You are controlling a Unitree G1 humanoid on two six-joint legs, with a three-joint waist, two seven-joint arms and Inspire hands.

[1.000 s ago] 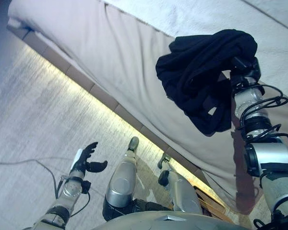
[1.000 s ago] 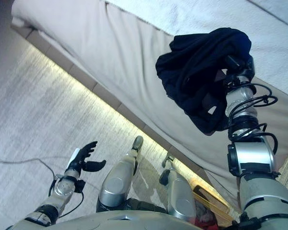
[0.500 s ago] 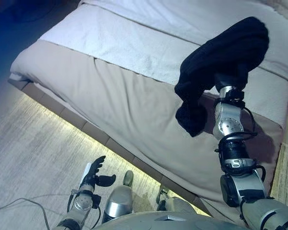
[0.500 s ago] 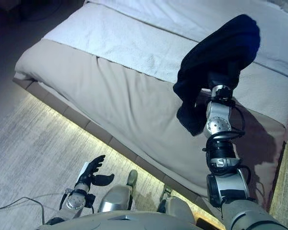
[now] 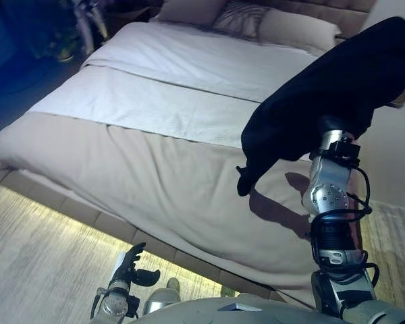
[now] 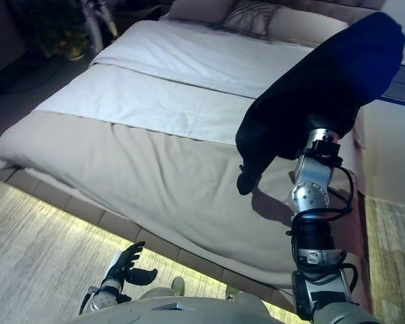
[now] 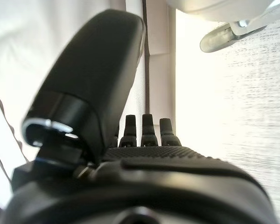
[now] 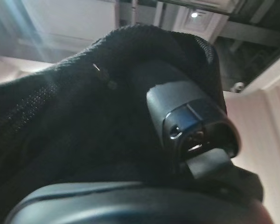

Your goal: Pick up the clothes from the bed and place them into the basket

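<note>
A black garment (image 5: 324, 101) hangs over my raised right hand, high above the bed's (image 5: 155, 155) right side; one end dangles down toward the beige cover. In the right wrist view my right hand's thumb (image 8: 191, 123) presses into the black cloth (image 8: 84, 130), and the fingers are buried in its folds. My left hand (image 5: 129, 270) is low beside the bed's base, open and holding nothing; its straight fingers show in the left wrist view (image 7: 151, 128).
The bed has a beige cover, a white sheet (image 5: 189, 81) and pillows (image 5: 243, 17) at the head. A lit strip runs under the bed frame along the wooden floor (image 5: 34, 256). Dark objects stand at the far left (image 5: 61, 34).
The camera has tilted up, showing more of the bed. My right arm has lifted the black garment higher, and it hangs more spread out. My left hand stays low and open.
</note>
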